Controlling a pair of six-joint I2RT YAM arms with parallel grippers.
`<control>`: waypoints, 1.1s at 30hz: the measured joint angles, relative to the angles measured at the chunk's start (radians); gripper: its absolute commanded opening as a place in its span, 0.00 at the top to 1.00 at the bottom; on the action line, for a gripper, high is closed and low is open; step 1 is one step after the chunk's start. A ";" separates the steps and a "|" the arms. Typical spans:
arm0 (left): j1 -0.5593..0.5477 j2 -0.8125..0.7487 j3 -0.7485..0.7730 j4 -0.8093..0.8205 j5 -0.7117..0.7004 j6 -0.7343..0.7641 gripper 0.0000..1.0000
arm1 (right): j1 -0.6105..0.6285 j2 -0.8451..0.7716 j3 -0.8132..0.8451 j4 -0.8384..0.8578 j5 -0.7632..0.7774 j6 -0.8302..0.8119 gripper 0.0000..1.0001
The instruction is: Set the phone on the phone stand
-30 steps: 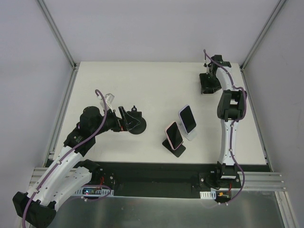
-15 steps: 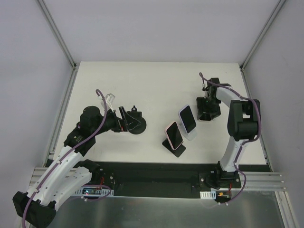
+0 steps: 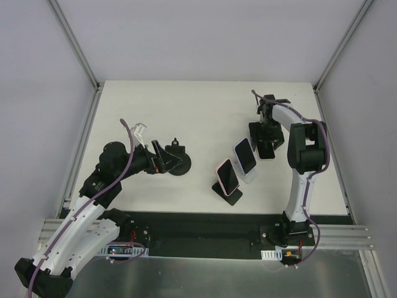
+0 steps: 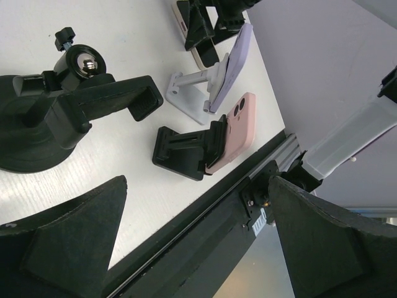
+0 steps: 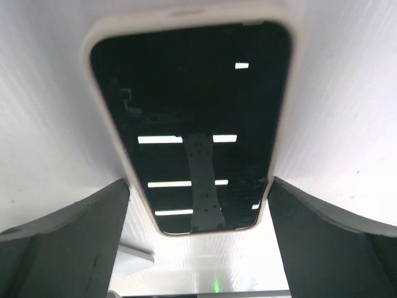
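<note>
Seen from above, the cream-cased phone (image 5: 189, 112) was partly hidden beneath the right gripper (image 5: 198, 183). The wrist view showed it flat and screen-up on the table (image 3: 186, 112), with the spread fingers (image 5: 62, 248) either side of one end, contact unclear. The left gripper (image 4: 197, 186) was also spread wide, holding nothing, just short of the black phone stand (image 4: 74, 105), whose round base was cut off at the frame edge. A pink phone (image 4: 234, 133) and a lavender phone (image 4: 234, 59), each propped at a tilt, crowded the flat phone's left side, while bare tabletop lay beyond.
</note>
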State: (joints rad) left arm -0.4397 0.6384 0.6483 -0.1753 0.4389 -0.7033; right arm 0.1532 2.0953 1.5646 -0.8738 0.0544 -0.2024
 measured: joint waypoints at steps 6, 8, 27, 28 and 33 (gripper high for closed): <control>0.000 -0.013 0.000 0.000 0.000 -0.005 0.05 | -0.001 0.028 0.053 -0.002 0.012 0.001 0.66; 0.000 -0.012 0.000 -0.004 0.000 -0.005 0.05 | -0.003 0.028 0.054 -0.003 0.012 0.001 0.78; 0.000 0.007 0.243 -0.126 -0.054 0.065 0.03 | -0.028 -0.566 -0.298 0.426 0.044 -0.150 0.99; 0.000 0.018 0.256 -0.128 -0.054 0.062 0.03 | -0.010 -0.647 -0.339 0.472 0.026 -0.177 0.99; 0.001 0.133 0.377 -0.152 -0.012 0.052 0.14 | 0.187 -0.912 -0.365 0.544 -0.061 -0.286 0.99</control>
State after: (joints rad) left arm -0.4389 0.7712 1.0248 -0.3271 0.4267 -0.6510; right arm 0.3405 1.1828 1.1992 -0.3302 -0.0067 -0.4881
